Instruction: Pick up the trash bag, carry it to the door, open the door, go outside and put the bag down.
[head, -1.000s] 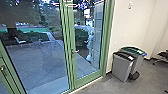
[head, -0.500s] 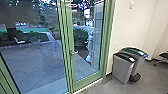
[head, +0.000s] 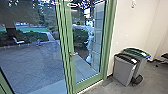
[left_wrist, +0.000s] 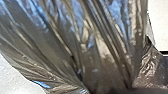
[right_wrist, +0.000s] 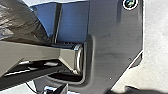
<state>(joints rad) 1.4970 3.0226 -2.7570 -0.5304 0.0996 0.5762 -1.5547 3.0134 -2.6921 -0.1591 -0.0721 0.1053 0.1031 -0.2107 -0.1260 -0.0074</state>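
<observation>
Green-framed glass doors (head: 65, 47) stand in front of me in the head view, with a paved yard behind the glass. A metal lever handle (head: 73, 54) sits on the frame of the right-hand door, which looks closed. In the left wrist view the shiny, translucent trash bag (left_wrist: 100, 47) hangs very close, its folds drawn together toward my left gripper (left_wrist: 110, 89), which is shut on it. The right wrist view has part of the bag (right_wrist: 20, 22) beside the robot's own plate and jointed bar.
Two grey bins, one with a black lid (head: 125, 68) and one with a green lid (head: 137, 53), stand against the pale wall (head: 135, 27) right of the doors. Part of a dark chair (head: 163, 58) is at the far right. Outside are a white chair (head: 18, 41) and hedges.
The whole head picture has shifted a little, with the door handle further left and the bins slightly further right and lower, so the camera has moved.
</observation>
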